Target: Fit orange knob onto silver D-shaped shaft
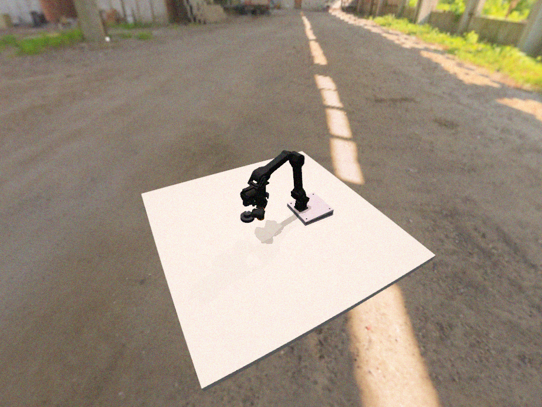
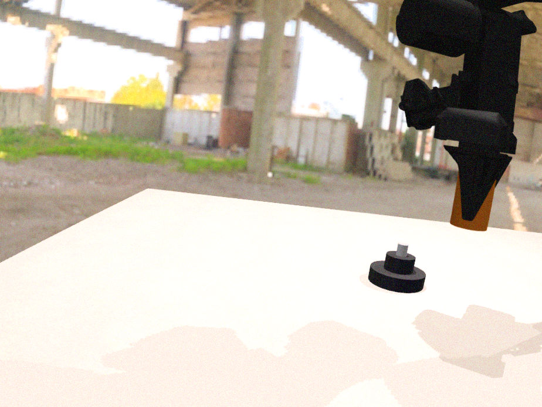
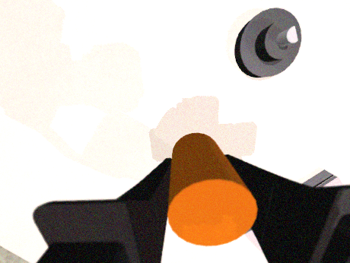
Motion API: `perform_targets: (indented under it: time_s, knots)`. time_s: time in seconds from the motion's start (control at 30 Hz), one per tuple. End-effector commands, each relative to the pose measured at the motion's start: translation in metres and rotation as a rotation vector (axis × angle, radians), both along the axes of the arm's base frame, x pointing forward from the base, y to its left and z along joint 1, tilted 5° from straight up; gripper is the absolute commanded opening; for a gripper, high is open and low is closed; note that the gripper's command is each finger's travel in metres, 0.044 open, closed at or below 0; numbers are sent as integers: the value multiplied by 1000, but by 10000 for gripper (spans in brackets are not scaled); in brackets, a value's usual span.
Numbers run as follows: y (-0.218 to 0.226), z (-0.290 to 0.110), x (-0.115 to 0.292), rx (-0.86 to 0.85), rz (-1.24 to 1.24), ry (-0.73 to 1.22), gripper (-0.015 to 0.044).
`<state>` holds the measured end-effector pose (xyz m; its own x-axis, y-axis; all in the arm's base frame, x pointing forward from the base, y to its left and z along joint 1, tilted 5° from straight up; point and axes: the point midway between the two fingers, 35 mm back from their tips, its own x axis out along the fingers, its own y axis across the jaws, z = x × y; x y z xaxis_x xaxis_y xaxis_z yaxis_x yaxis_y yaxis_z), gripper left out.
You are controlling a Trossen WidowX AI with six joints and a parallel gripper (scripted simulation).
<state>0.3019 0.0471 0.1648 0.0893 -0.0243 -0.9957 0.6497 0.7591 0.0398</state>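
Note:
My gripper [image 1: 258, 211] [image 2: 475, 197] [image 3: 197, 161] is shut on the orange knob [image 2: 458, 210] [image 3: 209, 205] and holds it upright in the air, clear of the white board. The knob's underside and hole are hidden. The black round pedestal [image 1: 246, 217] [image 2: 396, 278] [image 3: 262, 68] stands on the board with the short silver shaft [image 2: 401, 249] [image 3: 291, 35] sticking up from it. In the exterior view the knob hangs to the right of the pedestal, its lower edge above the shaft's top. In the wrist view the pedestal lies ahead at the upper right.
The white square board [image 1: 263, 306] [image 2: 175, 263] [image 3: 76, 160] lies on rough ground. The arm's grey mounting plate [image 1: 320, 211] sits on the board to the right of the pedestal. The arm casts shadows on the board.

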Motion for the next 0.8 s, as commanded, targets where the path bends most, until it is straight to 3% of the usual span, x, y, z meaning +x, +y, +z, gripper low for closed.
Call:
perform_targets:
  time_s: [0.0, 0.77]
  knots:
    - [-12, -3, 4, 4, 6, 0, 0]
    - [-84, -18, 13, -5, 23, -4, 0]
